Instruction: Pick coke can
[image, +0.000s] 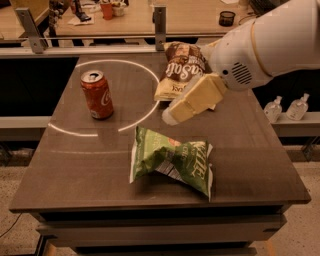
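The coke can (97, 94) stands upright on the left part of the dark table (90, 165), a red can with white script and a silver top. My gripper (172, 115) reaches in from the upper right on a white arm and hangs over the table's middle, to the right of the can and well apart from it. It partly covers the brown chip bag (181, 70) behind it. Nothing is in it that I can see.
A green chip bag (172, 160) lies at the table's front middle, just below the gripper. A white ring of light (145, 107) curves on the tabletop around the can. Two clear bottles (287, 107) stand on a ledge at the right. A cluttered counter runs along the back.
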